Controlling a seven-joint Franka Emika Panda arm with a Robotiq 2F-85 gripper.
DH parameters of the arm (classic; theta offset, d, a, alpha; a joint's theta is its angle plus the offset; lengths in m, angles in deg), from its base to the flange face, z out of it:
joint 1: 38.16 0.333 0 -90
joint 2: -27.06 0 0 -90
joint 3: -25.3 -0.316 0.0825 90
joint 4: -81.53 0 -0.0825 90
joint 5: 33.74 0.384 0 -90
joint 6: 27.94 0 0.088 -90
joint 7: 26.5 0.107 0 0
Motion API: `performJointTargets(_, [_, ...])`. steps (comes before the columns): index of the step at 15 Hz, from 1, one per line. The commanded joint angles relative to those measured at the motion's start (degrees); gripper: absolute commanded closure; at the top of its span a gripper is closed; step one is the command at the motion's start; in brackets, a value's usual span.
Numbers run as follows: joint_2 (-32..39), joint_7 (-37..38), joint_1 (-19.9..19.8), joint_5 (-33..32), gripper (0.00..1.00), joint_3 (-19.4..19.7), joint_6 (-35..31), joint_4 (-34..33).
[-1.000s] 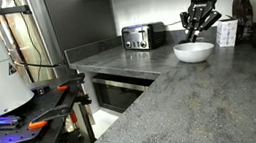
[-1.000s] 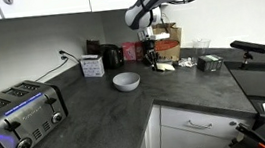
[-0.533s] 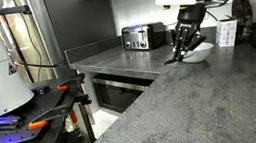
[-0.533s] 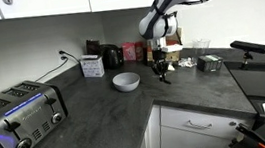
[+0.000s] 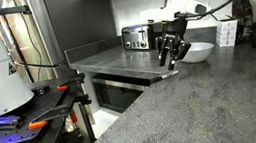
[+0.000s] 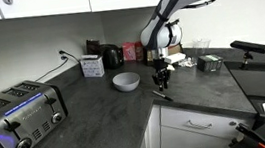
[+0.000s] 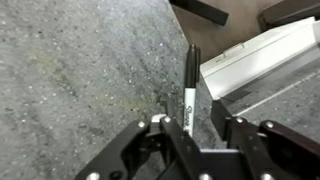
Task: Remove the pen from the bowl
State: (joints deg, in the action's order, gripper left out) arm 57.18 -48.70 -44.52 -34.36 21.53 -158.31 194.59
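The grey countertop [image 5: 209,106] carried the white bowl [image 5: 198,51], with the gripper [image 7: 197,125] hanging low nearby, close to the counter's edge. Its jaws stood parted, pinching nothing. The pen [image 7: 191,85] lay on the counter below them, outside the bowl.

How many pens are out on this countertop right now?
1. A black pen lies on the grey counter near its edge, below the spread fingers of the gripper, outside the white bowl. More could be hidden in the clutter by the wall.
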Motion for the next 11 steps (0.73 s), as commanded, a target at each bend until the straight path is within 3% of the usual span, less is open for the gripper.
performJointTargets(1, [-6.44,2.76,1.55,-2.61,0.24,1.56,-7.42,6.59])
performJointTargets(4, [-12.34,4.03,2.25,-3.2,0.02,1.3,-8.08,10.02])
performJointTargets(7, [-17.68,1.19,2.19,0.88,0.0,-0.71,-2.35,12.07])
performJointTargets(11, [-22.96,2.27,4.18,1.06,0.0,-0.47,1.49,15.16])
